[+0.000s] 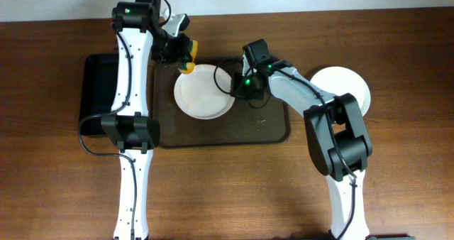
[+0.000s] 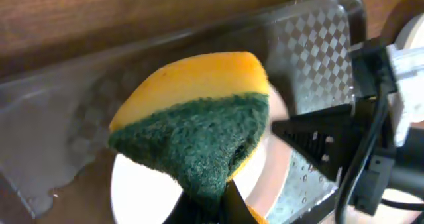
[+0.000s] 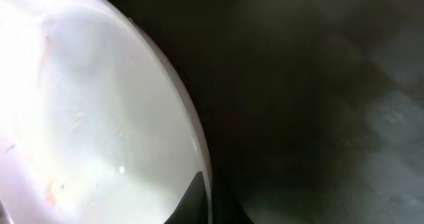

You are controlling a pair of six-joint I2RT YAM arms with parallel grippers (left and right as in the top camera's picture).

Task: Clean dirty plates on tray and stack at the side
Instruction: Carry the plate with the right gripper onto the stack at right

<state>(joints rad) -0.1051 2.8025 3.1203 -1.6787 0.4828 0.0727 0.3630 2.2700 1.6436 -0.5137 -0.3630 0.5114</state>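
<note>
A white plate [image 1: 203, 91] lies on the left half of the dark brown tray [image 1: 266, 130]. My left gripper [image 1: 186, 57] is shut on a yellow and green sponge [image 2: 199, 128] and holds it over the plate's upper left rim. My right gripper [image 1: 237, 85] is shut on the plate's right rim [image 3: 199, 151]; faint orange smears show on the plate in the right wrist view [image 3: 52, 191]. Another white plate [image 1: 342, 88] sits on the table right of the tray, partly hidden by the right arm.
A smaller black tray [image 1: 99, 84] lies left of the brown tray, partly under the left arm. The brown tray's wet, glossy surface [image 2: 311, 38] shows in the left wrist view. The wooden table [image 1: 234, 190] surrounds everything.
</note>
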